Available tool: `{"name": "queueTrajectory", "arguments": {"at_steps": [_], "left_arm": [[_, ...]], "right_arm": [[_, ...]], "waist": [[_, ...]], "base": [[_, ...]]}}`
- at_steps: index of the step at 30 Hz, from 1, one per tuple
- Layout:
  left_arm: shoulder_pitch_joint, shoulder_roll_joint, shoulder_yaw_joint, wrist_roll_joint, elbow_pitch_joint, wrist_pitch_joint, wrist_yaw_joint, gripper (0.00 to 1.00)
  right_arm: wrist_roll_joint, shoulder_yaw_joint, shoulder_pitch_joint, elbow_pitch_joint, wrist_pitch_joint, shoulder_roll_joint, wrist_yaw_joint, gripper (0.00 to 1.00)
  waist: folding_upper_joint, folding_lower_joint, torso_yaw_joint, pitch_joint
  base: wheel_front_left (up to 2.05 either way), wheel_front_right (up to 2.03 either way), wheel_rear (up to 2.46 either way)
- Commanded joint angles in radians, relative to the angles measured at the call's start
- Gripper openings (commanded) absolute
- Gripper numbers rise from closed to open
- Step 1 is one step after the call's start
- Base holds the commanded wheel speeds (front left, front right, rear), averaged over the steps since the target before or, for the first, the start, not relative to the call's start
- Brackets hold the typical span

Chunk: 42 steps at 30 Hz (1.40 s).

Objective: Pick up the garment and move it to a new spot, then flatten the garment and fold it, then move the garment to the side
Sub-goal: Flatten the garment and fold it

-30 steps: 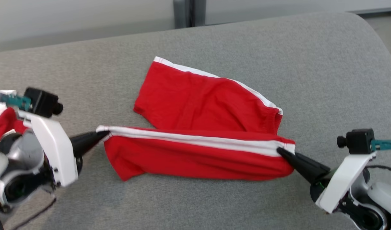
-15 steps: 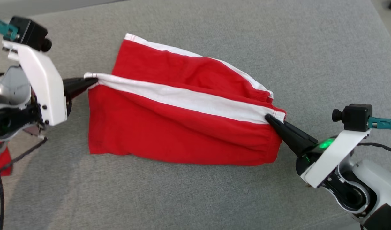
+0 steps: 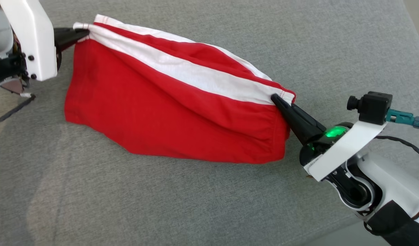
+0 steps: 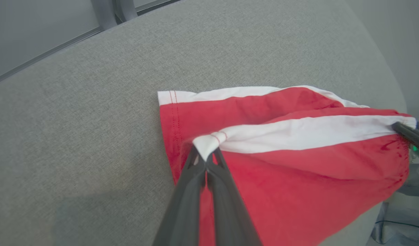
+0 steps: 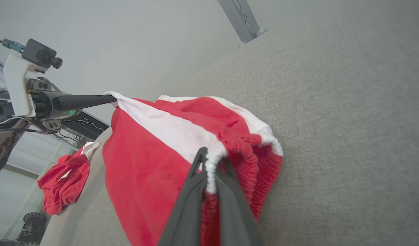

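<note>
The garment (image 3: pixel 168 112) is a pair of red shorts with a white side stripe, lifted along that stripe over the grey table (image 3: pixel 209 205). My left gripper (image 3: pixel 82 33) is shut on the stripe's hem corner at the upper left. My right gripper (image 3: pixel 277 99) is shut on the waistband end at the right. The red cloth hangs below the stretched stripe and its lower edge touches the table. In the left wrist view my left gripper (image 4: pixel 205 158) pinches the white corner of the garment (image 4: pixel 298 164). In the right wrist view my right gripper (image 5: pixel 209 167) pinches the gathered waistband of the garment (image 5: pixel 144 160).
The table's grey cloth surface (image 4: pixel 76 119) runs wide around the shorts. A second red garment (image 5: pixel 64 181) lies crumpled on the table's left end, near my left arm (image 5: pixel 31 99). A metal post (image 5: pixel 241 20) stands past the table's edge.
Both grippers have moved the striped edge, so the held leg now hangs over and covers most of the other one. The head view has also tilted down.
</note>
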Motion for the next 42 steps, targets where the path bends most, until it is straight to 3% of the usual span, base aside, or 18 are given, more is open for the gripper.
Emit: {"name": "queueTrajectory", "arguments": {"at_steps": [1,24,25,26,27,28,29,30,31,42], "left_arm": [[-0.025,-0.001,0.002,0.007,0.011,0.001,-0.006,0.00],[-0.112,-0.069,0.003,0.031,0.295,-0.048,-0.062,0.00],[-0.116,-0.073,0.000,0.031,0.302,-0.047,-0.068,0.15],[-0.119,-0.077,-0.002,0.031,0.310,-0.044,-0.071,0.22],[-0.118,-0.082,-0.007,0.032,0.319,-0.040,-0.074,0.37],[-0.121,-0.085,-0.011,0.035,0.328,-0.037,-0.079,0.62],[-0.125,-0.088,-0.013,0.037,0.334,-0.038,-0.081,1.00],[-0.131,-0.091,-0.015,0.037,0.338,-0.040,-0.084,1.00],[-0.136,-0.094,-0.016,0.036,0.343,-0.042,-0.088,1.00],[-0.117,-0.106,-0.034,0.014,0.349,-0.024,-0.105,1.00]], "right_arm": [[0.000,-0.002,-0.018,0.000,-0.015,0.005,0.000,0.00],[0.006,0.007,-0.104,0.111,-0.071,0.099,0.000,0.00],[0.006,0.013,-0.110,0.119,-0.071,0.103,0.000,0.02],[0.008,0.019,-0.116,0.128,-0.068,0.106,0.000,0.07],[0.009,0.024,-0.121,0.133,-0.066,0.108,0.000,0.19],[0.010,0.030,-0.128,0.139,-0.066,0.110,0.000,0.29],[0.011,0.035,-0.135,0.147,-0.066,0.112,0.000,0.42],[0.011,0.038,-0.141,0.154,-0.066,0.113,0.000,0.74],[0.013,0.040,-0.144,0.159,-0.066,0.113,0.000,1.00],[0.020,0.056,-0.140,0.189,-0.068,0.085,0.000,1.00]], "waist": [[0.0000,0.0000,-0.015,0.012],[0.0000,0.0000,-0.074,0.064],[0.0000,0.0000,-0.075,0.065],[0.0000,0.0000,-0.074,0.067],[0.0000,0.0000,-0.074,0.068],[0.0000,0.0000,-0.073,0.068],[0.0000,0.0000,-0.073,0.068],[0.0000,0.0000,-0.072,0.068],[0.0000,0.0000,-0.071,0.067],[0.0000,0.0000,-0.061,0.024]], "base": [[0.00,0.00,0.00],[0.00,0.00,0.00],[0.00,0.00,0.00],[0.00,0.00,0.00],[0.00,0.00,0.00],[0.00,0.00,0.00],[0.00,0.00,0.00],[0.00,0.00,0.00],[0.00,0.00,0.00],[0.00,0.00,0.00]]}}
